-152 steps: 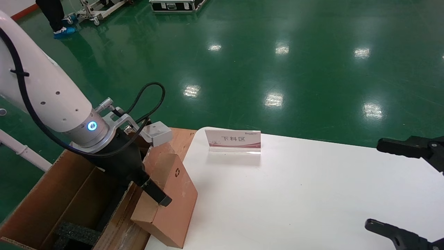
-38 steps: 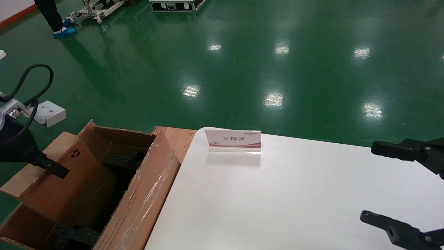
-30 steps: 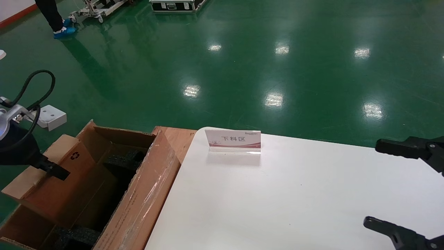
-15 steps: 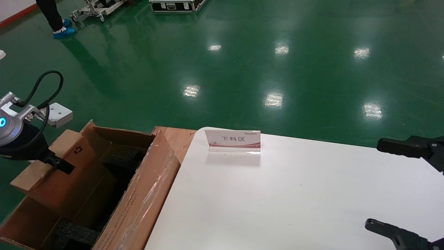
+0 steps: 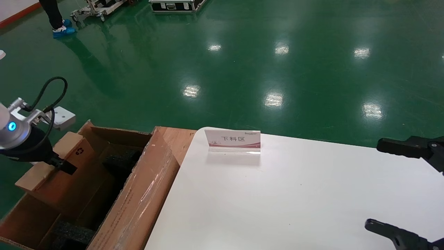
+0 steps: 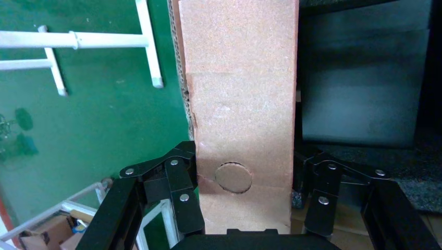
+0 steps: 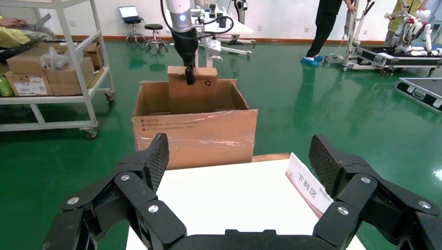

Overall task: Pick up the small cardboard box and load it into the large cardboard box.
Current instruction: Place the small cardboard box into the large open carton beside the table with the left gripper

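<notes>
The small cardboard box [image 5: 69, 170], brown with a black recycling symbol, hangs tilted over the left side of the large cardboard box [image 5: 149, 187], its lower part inside the opening. My left gripper [image 5: 64, 166] is shut on the small box's upper edge. In the left wrist view the small box [image 6: 242, 104] sits between the fingers of the left gripper [image 6: 247, 161]. The right wrist view shows the small box [image 7: 192, 86] above the large box [image 7: 195, 138]. My right gripper [image 5: 388, 185] is open and empty over the table's right side, and also shows in its own wrist view [image 7: 241, 153].
Black foam [image 5: 119, 159] lines the large box. A white table [image 5: 277, 194] carries a small sign [image 5: 232, 139] near its far edge. A wooden board [image 5: 177, 137] lies between box and table. A shelving cart [image 7: 52, 67] stands beyond the large box.
My left gripper has carried the small box from the table's left edge to the large box's left side. In the last second it shifted slightly toward the table. The right arm barely moved.
</notes>
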Action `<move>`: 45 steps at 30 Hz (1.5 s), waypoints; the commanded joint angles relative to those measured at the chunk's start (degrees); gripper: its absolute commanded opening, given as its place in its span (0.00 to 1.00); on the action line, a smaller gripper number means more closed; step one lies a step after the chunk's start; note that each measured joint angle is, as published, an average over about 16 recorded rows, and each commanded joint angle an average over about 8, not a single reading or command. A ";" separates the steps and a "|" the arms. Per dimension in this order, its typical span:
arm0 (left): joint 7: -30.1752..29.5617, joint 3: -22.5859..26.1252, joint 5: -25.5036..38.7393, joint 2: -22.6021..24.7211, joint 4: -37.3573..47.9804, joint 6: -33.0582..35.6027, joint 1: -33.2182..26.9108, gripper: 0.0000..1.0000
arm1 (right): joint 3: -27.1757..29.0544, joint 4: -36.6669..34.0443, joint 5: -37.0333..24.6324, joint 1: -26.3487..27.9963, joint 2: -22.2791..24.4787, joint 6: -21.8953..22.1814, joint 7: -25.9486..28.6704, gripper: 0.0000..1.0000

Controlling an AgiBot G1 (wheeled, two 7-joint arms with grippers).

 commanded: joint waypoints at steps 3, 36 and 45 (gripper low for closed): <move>0.15 0.17 -0.72 0.28 1.75 -1.36 2.13 0.00 | -0.01 0.00 0.01 0.00 0.01 0.01 -0.01 1.00; 3.95 -0.53 -7.38 1.90 11.84 -5.68 10.83 1.00 | -0.11 -0.02 0.06 0.00 0.04 0.06 -0.04 1.00; 3.82 -0.46 -7.00 1.85 11.53 -5.52 10.63 1.00 | -0.10 -0.02 0.07 0.00 0.04 0.06 -0.04 1.00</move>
